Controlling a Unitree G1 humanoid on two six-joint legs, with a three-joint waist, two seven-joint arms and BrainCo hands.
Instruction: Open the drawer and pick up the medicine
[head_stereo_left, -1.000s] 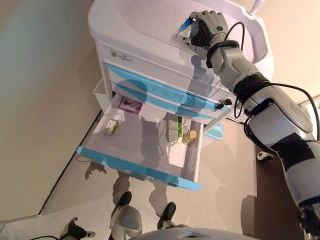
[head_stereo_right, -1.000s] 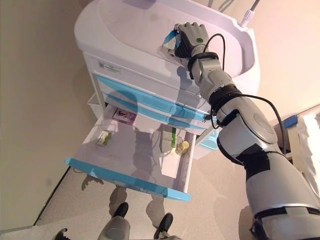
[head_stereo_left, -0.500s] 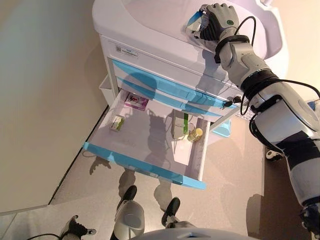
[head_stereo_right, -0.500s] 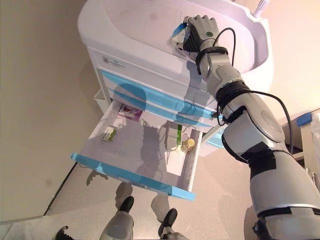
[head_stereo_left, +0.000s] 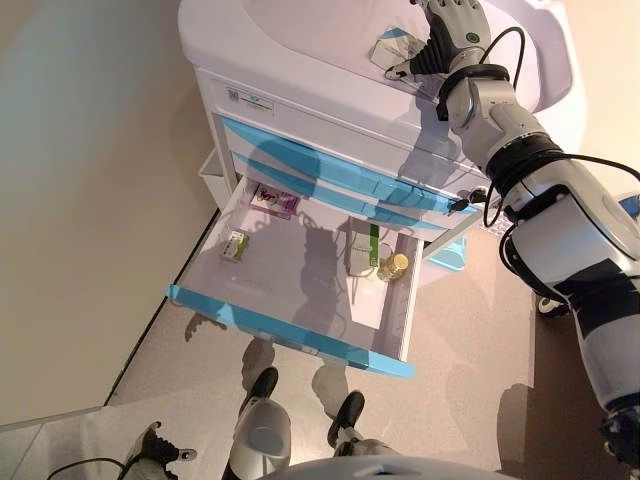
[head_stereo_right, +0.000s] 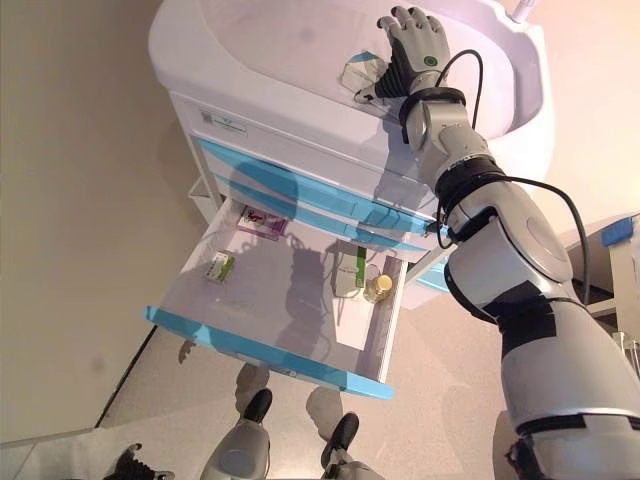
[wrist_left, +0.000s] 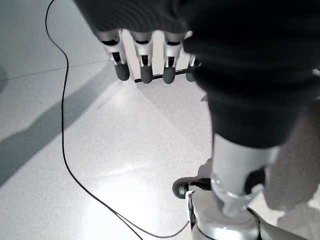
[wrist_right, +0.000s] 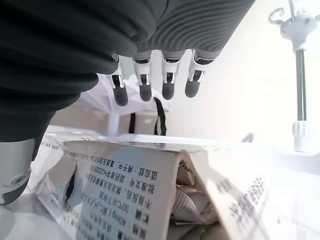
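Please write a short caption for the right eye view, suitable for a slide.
Right robot hand open beside a medicine box lying on the cart top, above the open drawer with other medicines inside.

Lighting is bright, warm and uneven. Soft shadows fall on the cart (head_stereo_left: 300, 60) front and inside the open drawer (head_stereo_left: 300, 290), below the right robot hand (head_stereo_right: 412, 45); further shadow patches lie on the floor (head_stereo_left: 470, 360) beneath. Glare washes out the floor patch past the left robot hand (wrist_left: 150, 60). Beside the right robot hand, the medicine box (wrist_right: 125, 195) print is sharp enough to see, while the background pole (wrist_right: 299, 75) is soft. Straight edges bow slightly toward the frame borders.
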